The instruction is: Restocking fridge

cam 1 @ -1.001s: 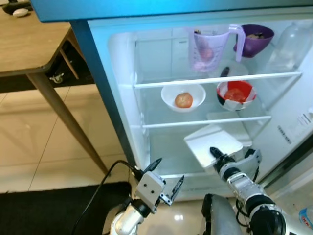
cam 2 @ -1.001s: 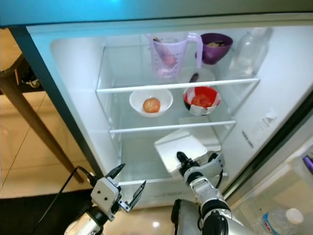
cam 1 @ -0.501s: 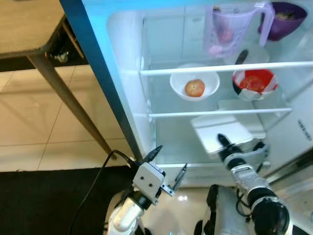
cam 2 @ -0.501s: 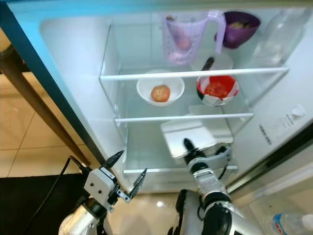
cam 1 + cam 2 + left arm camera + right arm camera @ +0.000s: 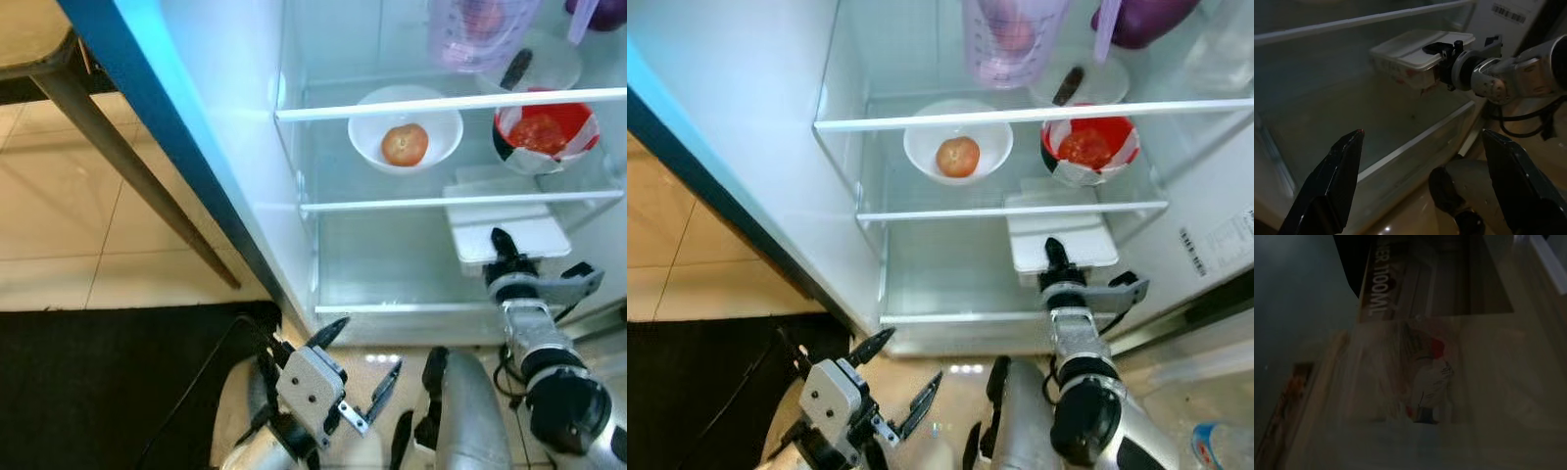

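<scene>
1. Fridge [image 5: 225, 147]: open, white interior with a blue outer edge, standing on pale beige floor tiles [image 5: 59, 245]; a dark mat [image 5: 98, 382] lies on the floor in front of it.
2. Wooden desk [image 5: 29, 39]: just left of the fridge, with one slanted leg reaching down to the tiles.
3. Lower compartment: bare glass floor [image 5: 392, 264] with a white front rail.
4. Middle glass shelf [image 5: 392, 204]: carries a white bowl [image 5: 406, 127] holding one tomato [image 5: 404, 144], and to its right a red-and-white bowl [image 5: 545, 132] with red contents.
5. Top shelf [image 5: 1019, 115]: carries a translucent lilac measuring jug [image 5: 1011, 39], a purple bowl [image 5: 1146, 20] and a white plate [image 5: 1087, 86] with a dark utensil lying on it.
6. White lidded food container [image 5: 509, 238]: the task's item, held at the right of the lower compartment, just under the middle shelf rail and clear of the compartment floor. The left wrist view shows reddish contents through its side.
7. Right gripper [image 5: 505, 257]: reaching into the fridge, jaws clenched on the near edge of the container, one black finger lying across the lid.
8. Left gripper [image 5: 361, 364]: low, outside the fridge above the floor, jaws released and spread wide, holding nothing.
9. Fridge's right inner wall: at the far right, bearing a white label [image 5: 1225, 235].
</scene>
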`<state>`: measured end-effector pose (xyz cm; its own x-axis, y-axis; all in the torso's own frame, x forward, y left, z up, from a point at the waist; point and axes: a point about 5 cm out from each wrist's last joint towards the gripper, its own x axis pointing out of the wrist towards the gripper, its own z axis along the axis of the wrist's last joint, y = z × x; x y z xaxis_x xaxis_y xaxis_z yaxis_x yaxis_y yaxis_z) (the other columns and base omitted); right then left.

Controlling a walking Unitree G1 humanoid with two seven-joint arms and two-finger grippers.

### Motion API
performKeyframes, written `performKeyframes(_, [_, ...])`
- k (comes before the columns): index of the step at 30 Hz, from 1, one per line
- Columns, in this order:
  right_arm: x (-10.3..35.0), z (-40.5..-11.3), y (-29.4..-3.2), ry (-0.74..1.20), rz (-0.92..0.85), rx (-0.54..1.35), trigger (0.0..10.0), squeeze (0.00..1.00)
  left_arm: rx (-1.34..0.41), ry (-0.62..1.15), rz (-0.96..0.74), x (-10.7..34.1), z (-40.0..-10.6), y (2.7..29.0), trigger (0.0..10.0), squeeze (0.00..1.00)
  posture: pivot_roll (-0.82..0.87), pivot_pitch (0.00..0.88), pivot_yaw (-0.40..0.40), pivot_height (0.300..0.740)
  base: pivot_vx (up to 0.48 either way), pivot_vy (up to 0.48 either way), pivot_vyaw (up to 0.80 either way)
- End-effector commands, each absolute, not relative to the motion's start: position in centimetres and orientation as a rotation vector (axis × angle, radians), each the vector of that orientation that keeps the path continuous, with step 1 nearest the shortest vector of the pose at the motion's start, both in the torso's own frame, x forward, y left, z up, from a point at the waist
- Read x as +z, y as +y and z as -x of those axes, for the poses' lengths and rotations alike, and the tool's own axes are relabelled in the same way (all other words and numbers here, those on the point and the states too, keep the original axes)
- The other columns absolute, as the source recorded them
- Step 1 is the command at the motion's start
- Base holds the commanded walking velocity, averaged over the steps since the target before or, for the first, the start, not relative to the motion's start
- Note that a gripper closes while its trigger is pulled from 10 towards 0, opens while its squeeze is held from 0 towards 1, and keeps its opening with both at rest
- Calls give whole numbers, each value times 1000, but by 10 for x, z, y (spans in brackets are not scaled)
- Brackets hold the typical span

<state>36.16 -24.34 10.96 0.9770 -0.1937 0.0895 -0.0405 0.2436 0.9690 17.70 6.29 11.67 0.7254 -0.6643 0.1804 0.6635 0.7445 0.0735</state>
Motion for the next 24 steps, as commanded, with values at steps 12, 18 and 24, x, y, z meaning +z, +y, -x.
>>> performKeyframes(12, [137, -367, -266, -367, -1362, -127, 10000, 0, -801, -171, 0, 133, -166, 63, 10000, 0, 258, 517, 107, 300, 0, 0, 0])
performKeyframes(18, [138, -364, -273, -412, -1374, -140, 10000, 0, -804, -168, -3, 136, -166, 64, 10000, 0, 270, 517, 117, 300, 0, 0, 0])
performKeyframes(24, [139, -362, -276, -450, -1374, -132, 10000, 0, -810, -171, -6, 139, -164, 64, 10000, 0, 292, 517, 124, 300, 0, 0, 0])
